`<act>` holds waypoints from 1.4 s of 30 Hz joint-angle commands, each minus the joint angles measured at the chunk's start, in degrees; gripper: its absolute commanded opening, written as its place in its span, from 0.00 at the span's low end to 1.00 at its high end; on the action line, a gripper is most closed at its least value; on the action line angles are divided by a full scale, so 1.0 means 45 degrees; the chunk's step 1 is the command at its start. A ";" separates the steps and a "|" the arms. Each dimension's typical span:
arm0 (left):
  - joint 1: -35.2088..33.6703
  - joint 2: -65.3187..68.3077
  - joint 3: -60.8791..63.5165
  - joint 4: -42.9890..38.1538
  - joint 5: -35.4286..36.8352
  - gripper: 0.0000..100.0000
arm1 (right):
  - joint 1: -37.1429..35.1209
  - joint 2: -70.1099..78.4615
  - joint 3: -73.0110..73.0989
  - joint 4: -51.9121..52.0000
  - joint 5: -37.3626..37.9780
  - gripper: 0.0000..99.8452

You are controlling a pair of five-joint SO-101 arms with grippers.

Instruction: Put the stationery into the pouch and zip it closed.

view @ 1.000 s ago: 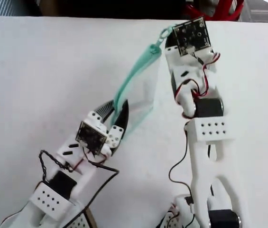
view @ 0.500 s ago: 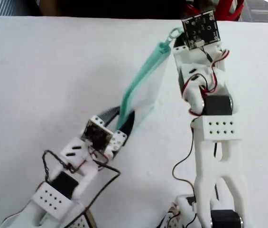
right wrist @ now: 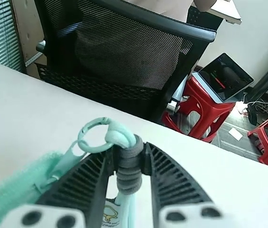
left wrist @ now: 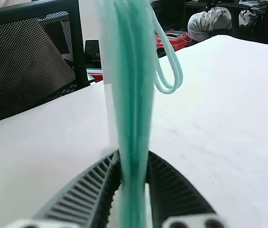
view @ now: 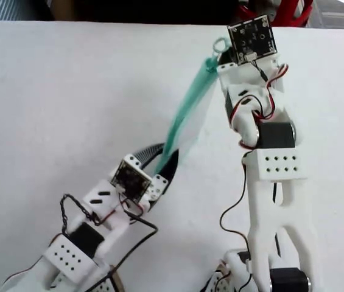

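Setting: a white tabletop (view: 56,91) carries both arms. Past its far edge, the right wrist view shows a black mesh chair (right wrist: 124,52) and red stools (right wrist: 195,109).
Pouch: the clear pouch (view: 187,115) with a teal zip edge is stretched between the two hands, centre to upper right of the high view. It stands on edge rather than lying flat. I cannot tell whether the stationery is inside.
Left hand: the left hand (view: 164,153) is closed on the pouch's lower end, its jaws pinching the teal zip edge from both sides.
Right hand: the right hand (right wrist: 128,156) is closed on the grey pull cord (right wrist: 125,176), just beside the teal ring (right wrist: 93,134) at the pouch's upper end.
Step in hand: zipping shut, judged near the end of its travel, since the pull sits at the far end of the zip.
Doing it well: the left hand should hold firm as an anchor while the right draws straight along the zip line. A sideways or upward tug would buckle the soft edge and jam the slider. Keep the pouch taut, not wrenched, or the thin cord may slip from the jaws.
Axis and heading: the long axis runs diagonally, lower centre to upper right in the high view. The pull end points toward the upper right and the zip edge faces the upper left.
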 commanded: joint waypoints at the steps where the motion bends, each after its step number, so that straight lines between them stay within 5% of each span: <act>1: 0.0010 0.0029 -0.0117 -0.0137 -0.0313 0.03 | 0.0029 -0.0205 -0.0039 -0.0029 0.0059 0.02; 17: -0.0068 0.0010 -0.0098 0.0449 -0.0762 0.02 | 0.2335 0.0537 0.0332 -0.2022 0.0020 0.02; 24: -0.0791 0.0010 -0.0215 0.0430 -0.0762 0.02 | 0.1729 -0.0088 0.0430 -0.1319 0.0020 0.02; 28: -0.1104 0.0010 -0.0508 0.0430 -0.0684 0.02 | 0.0869 -0.0928 0.0527 -0.0166 0.0020 0.03; 35: -0.1123 0.0049 -0.0879 0.0410 -0.0684 0.02 | 0.0557 -0.2569 0.0547 0.2999 0.0020 0.29; 42: -0.2315 0.0107 -0.2520 0.1426 -0.0645 0.02 | 0.0479 -0.5070 0.0684 0.5695 0.0000 0.29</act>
